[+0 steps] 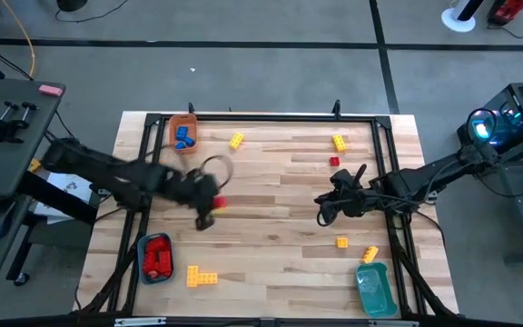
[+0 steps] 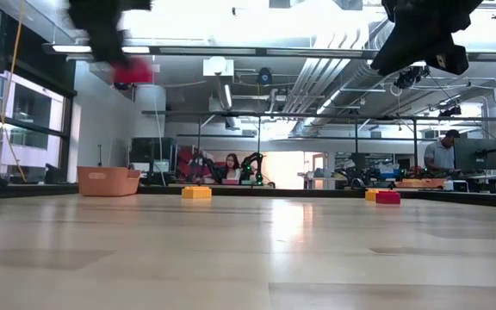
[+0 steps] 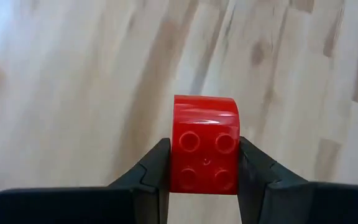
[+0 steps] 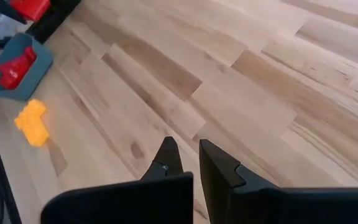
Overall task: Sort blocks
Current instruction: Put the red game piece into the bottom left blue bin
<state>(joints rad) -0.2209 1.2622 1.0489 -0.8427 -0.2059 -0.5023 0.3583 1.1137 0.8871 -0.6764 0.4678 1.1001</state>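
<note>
A red block (image 3: 204, 144) with four studs sits between the fingers of my left gripper (image 1: 209, 209), which is shut on it above the left middle of the wooden table (image 1: 280, 191). From table height the block (image 2: 133, 71) shows high above the tabletop. My right gripper (image 1: 325, 209) hangs shut and empty over the right middle of the table; its fingers (image 4: 188, 155) nearly meet. Loose blocks lie on the wood: yellow ones (image 1: 236, 140) (image 1: 339, 142) and a red one (image 1: 334, 162) toward the far side, and yellow ones (image 1: 202, 276) (image 1: 342, 242) (image 1: 370, 254) toward the near side. My left gripper pinches the red block by two opposite side walls (image 3: 174, 163), one finger on each. The fingers slant down from above. The block is lifted clear of the table.
An orange tray (image 1: 172, 134) with blue blocks stands at the far left. A blue tray (image 1: 143, 247) with red blocks stands at the near left. A teal tray (image 1: 373, 289) stands at the near right. A black frame (image 1: 384, 145) edges the table. People sit in the room beyond.
</note>
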